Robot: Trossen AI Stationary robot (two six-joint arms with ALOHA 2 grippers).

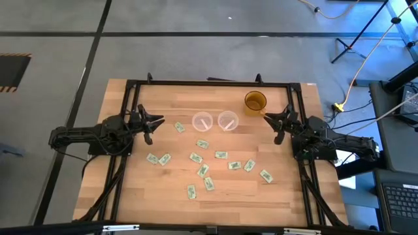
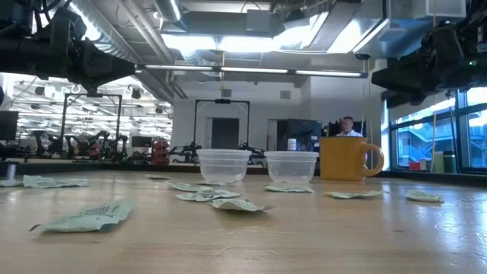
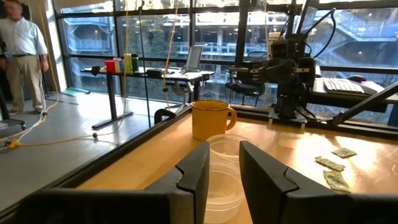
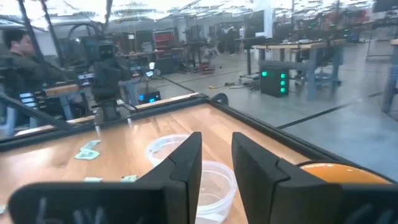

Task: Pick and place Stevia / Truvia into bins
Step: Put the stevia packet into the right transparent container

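Observation:
Several pale green and white Stevia sachets lie flat and scattered over the middle of the wooden table; they also show in the low view. Two clear round bins stand side by side on their bases toward the far side, seen too in the low view. My left gripper hovers at the table's left, open, pointing level toward the bins. At the table's right my right gripper hovers open, facing them from the other side. Neither has anything between its fingers.
An amber-yellow cup with a handle stands at the far right, close to my right gripper. A black frame runs round the table's far and side edges. A person stands in the room beyond the table.

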